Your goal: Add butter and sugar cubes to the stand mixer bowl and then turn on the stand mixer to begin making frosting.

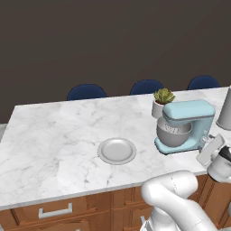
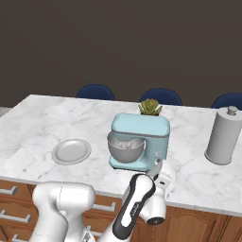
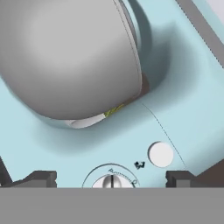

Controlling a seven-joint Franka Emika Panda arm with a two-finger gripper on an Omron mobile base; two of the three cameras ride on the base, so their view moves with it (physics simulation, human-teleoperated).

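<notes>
The light blue stand mixer (image 1: 187, 122) (image 2: 142, 137) stands on the marble counter with its head down over the grey stand mixer bowl (image 1: 173, 135) (image 2: 125, 150) (image 3: 65, 57). Small white sugar cubes (image 2: 125, 143) lie inside the bowl. The butter is hidden. My gripper (image 1: 206, 140) (image 2: 159, 165) (image 3: 110, 177) is open, close against the mixer's near side. In the hand view its fingertips (image 3: 41, 177) flank a round control dial (image 3: 111, 179), with a white round button (image 3: 160, 154) just beyond.
A shallow grey plate (image 1: 117, 150) (image 2: 71, 151) lies left of the mixer. A potted succulent (image 1: 162, 101) (image 2: 150, 107) stands behind it. A tall grey cylinder (image 2: 223, 135) (image 1: 224, 110) stands to the right. Blue chairs (image 1: 86, 92) line the counter's far side.
</notes>
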